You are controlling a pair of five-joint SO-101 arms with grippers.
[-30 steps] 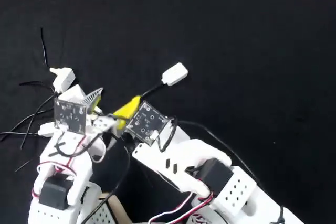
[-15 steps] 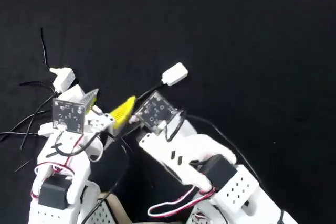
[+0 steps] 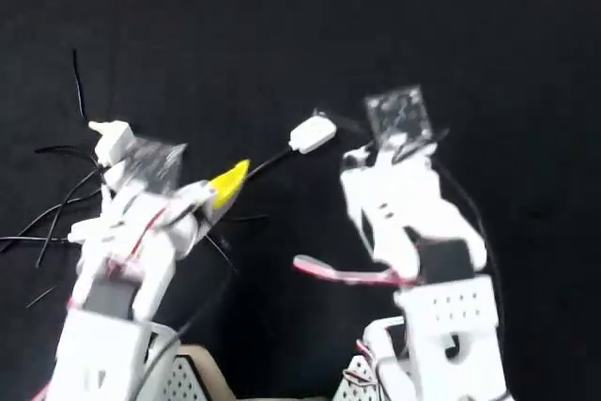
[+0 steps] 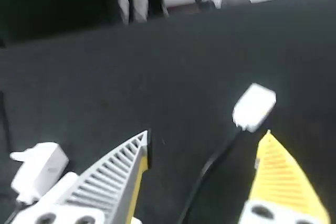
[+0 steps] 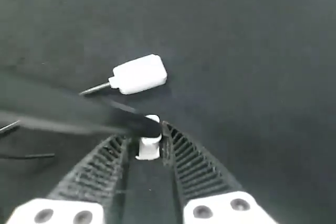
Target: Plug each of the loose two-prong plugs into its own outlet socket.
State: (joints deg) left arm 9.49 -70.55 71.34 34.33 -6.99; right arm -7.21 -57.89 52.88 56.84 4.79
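Two tools hung over a black cloth-covered table (image 3: pixel 488 63). The left tool (image 4: pixel 206 136) was released, its ribbed grey finger (image 4: pixel 113 169) and yellow finger (image 4: pixel 281 177) spread wide. A white rectangular two-prong plug (image 4: pixel 254 106) lay just beyond its tips, its black cable (image 4: pixel 210 166) running back between the fingers. A second white plug (image 4: pixel 34 169) lay beside the grey finger. The right tool (image 5: pixel 148 132) was clenched on a small white connector end (image 5: pixel 149 148), with the rectangular plug just ahead of its tips.

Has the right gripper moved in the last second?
Yes. In the high view the right gripper swung from the near left of the centre plug over to its right.
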